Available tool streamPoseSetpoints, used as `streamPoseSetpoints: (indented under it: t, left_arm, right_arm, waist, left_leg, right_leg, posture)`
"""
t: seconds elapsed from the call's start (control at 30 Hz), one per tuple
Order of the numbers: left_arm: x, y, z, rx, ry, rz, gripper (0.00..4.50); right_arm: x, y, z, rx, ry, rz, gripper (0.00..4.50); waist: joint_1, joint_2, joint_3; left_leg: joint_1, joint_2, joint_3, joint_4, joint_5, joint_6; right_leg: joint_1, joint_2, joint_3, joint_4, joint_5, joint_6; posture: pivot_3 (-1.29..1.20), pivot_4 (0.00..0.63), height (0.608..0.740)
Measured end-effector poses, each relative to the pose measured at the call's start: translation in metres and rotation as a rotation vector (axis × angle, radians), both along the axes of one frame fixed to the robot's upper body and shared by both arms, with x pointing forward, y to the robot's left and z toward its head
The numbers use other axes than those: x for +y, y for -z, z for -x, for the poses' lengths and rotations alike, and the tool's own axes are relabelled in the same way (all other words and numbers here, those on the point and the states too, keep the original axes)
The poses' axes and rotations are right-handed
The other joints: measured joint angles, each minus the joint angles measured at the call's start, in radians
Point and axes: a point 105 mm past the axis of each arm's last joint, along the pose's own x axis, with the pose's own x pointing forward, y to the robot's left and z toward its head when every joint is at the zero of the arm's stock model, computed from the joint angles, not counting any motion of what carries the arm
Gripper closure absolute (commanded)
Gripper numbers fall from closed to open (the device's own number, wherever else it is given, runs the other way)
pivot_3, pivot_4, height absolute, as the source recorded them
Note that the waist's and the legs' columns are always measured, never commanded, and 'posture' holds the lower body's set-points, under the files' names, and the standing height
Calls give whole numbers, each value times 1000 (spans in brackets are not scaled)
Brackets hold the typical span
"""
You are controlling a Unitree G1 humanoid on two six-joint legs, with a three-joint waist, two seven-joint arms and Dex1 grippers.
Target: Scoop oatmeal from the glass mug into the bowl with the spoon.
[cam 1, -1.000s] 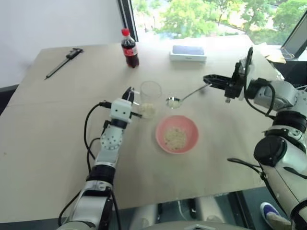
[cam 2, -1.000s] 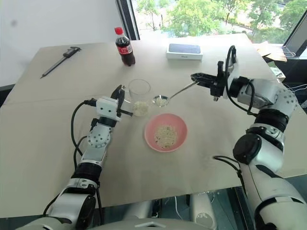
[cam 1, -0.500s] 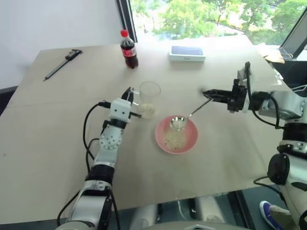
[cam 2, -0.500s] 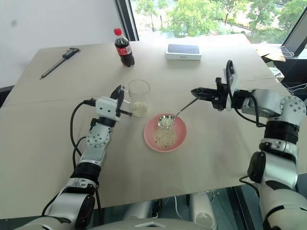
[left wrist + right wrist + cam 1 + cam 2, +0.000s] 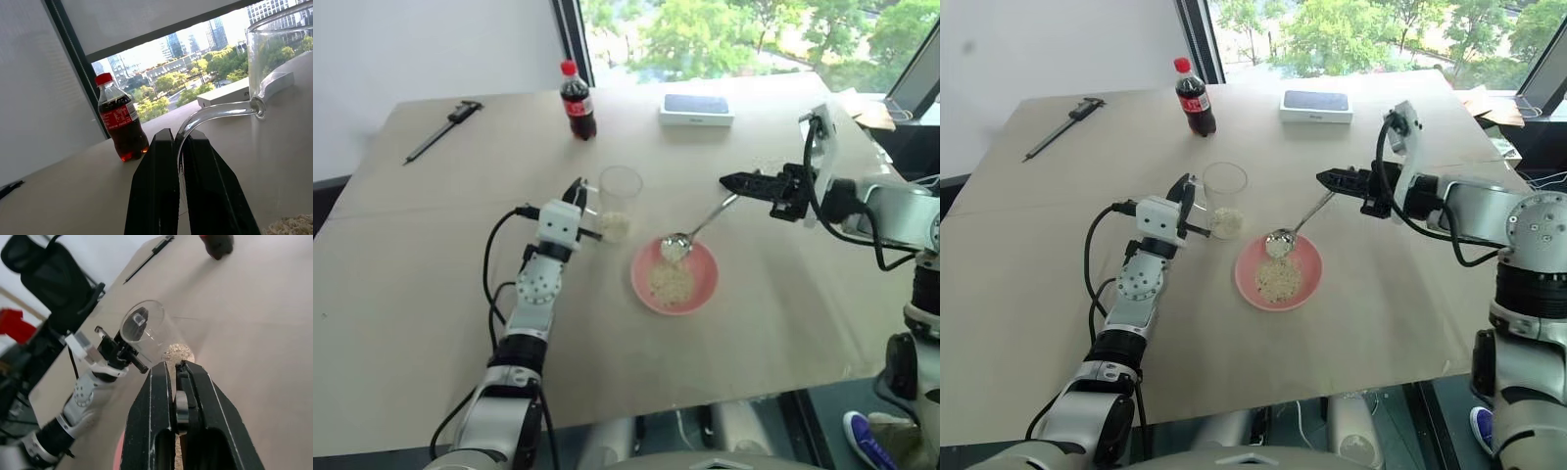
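Beige table (image 5: 431, 294): left gripper (image 5: 578, 192) pinches mug (image 5: 619, 201) handle; right gripper (image 5: 732, 181) clamps spoon (image 5: 690, 234), tipped over bowl (image 5: 700, 284) beside mug, oatmeal (image 5: 672, 282) inside.

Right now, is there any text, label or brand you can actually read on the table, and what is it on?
No text reads clearly.
Cola bottle: red label with white script and small print, too blurred to quote.
White box: a few small characters on its side in the left wrist view, cut off by the glass mug, unreadable.
Caliper: markings too small to read.
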Motion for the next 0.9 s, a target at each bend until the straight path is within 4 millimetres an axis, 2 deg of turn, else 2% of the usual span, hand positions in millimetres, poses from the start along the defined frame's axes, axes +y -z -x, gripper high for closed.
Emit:
streamPoseSetpoints:
  t: [0.3,0.57,0.83,0.9]
  left_arm:
    - [-1,0,-2,20,16,17,4422]
    - [-3,1,-2,42,39,36,4422]
    - [-2,4,1,70,66,53,4422]
    - [0,3,2,71,63,53,4422]
  right_arm:
    - [13,-5,20,-347,-163,135,4500]
    - [11,12,32,-529,-312,297,4500]
    - [15,14,37,-585,-386,328,4500]
    - [19,13,33,-506,-351,253,4500]
  waist:
    - [4,0,0]
    - [16,0,0]
    - [23,0,0]
    - [21,-1,0]
  left_leg:
    - [0,0,-1,0,0,0]
    - [0,-1,-1,0,0,-1]
    - [0,-1,-2,0,2,-4]
    - [1,-1,-2,0,2,-4]
  right_leg:
    - [0,0,-1,-1,0,0]
    - [0,0,-1,-1,0,0]
    - [1,-1,-1,-2,0,0]
    - [1,-1,-1,-1,0,0]
  posture:
    - [0,150,740]
    - [0,150,740]
    - [0,150,740]
    - [0,150,740]
